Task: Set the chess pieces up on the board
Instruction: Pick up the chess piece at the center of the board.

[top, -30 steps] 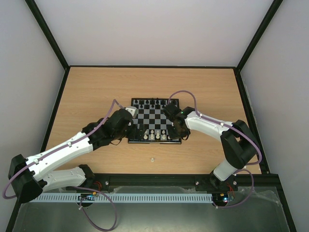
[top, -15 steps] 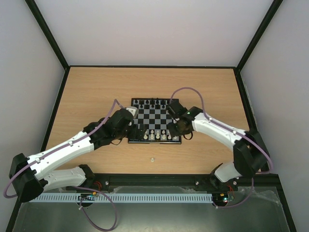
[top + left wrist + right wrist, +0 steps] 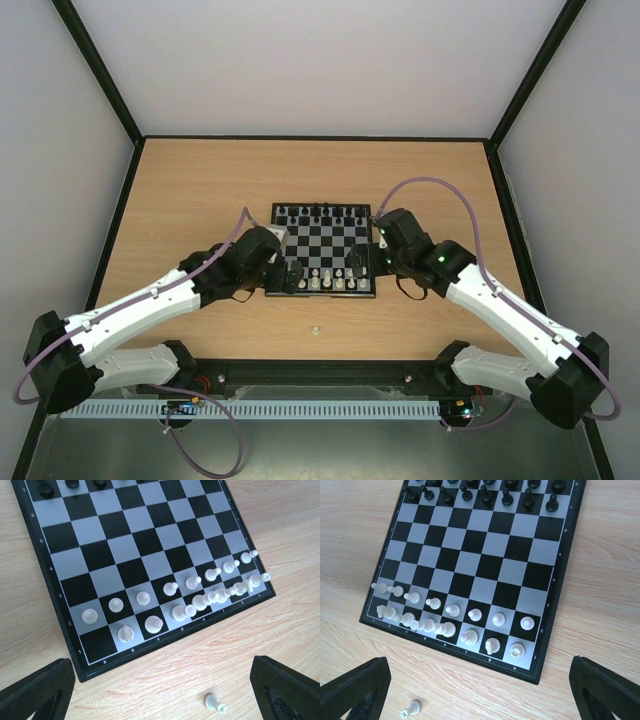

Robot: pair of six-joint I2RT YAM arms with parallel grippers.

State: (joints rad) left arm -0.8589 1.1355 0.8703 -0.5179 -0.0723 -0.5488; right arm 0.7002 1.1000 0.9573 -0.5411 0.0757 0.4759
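Note:
The board [image 3: 320, 240] lies mid-table, also in the left wrist view [image 3: 135, 545] and the right wrist view [image 3: 485, 555]. White chess pieces [image 3: 327, 281] fill its two near rows [image 3: 200, 592] [image 3: 450, 611]; black ones [image 3: 318, 211] [image 3: 485, 495] line the far side. The near-left corner square [image 3: 97, 642] is bare. One white piece [image 3: 314, 328] stands upright on the wood in front of the board [image 3: 215, 703] [image 3: 411, 709]. My left gripper [image 3: 290, 275] [image 3: 160, 700] hovers open by the near-left corner. My right gripper [image 3: 362, 262] [image 3: 480, 700] hovers open over the near-right edge, holding nothing.
The wooden table [image 3: 200, 190] is fenced by a black frame and pale walls. A black rail [image 3: 330, 372] carrying both arm bases runs along the near edge. Purple cables loop over both arms.
My right gripper has opened and drawn back from the board's near-right corner, leaving a white piece standing there; the right arm swung outward to the right. The left arm barely shifted.

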